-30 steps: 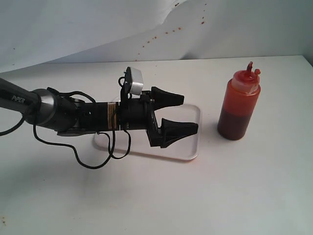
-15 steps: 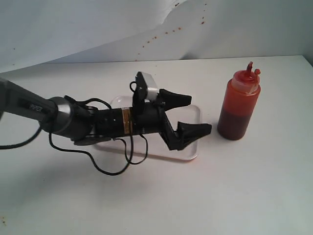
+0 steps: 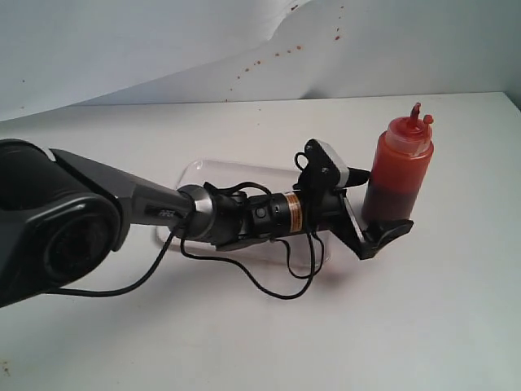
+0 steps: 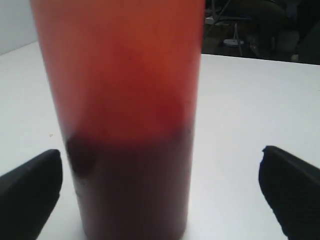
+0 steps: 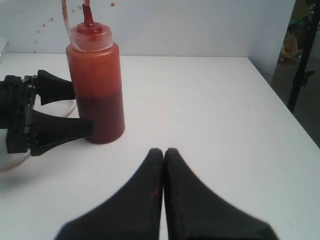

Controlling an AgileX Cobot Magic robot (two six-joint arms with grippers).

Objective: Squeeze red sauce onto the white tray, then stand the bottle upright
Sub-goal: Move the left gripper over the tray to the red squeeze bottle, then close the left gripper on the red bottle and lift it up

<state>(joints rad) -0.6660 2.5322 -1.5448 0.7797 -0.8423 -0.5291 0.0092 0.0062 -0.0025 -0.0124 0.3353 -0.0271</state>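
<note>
Left gripper is seen spread wide, one finger on either side of the lower half of the bottle. A gap shows on each side in the left wrist view, so nothing is gripped. Right gripper is pressed fully together and empty, well above the table, apart from the bottle. The bottle is stood upright on the table, nozzle up, just beside the right end of the tray, which is largely covered by the left arm.
</note>
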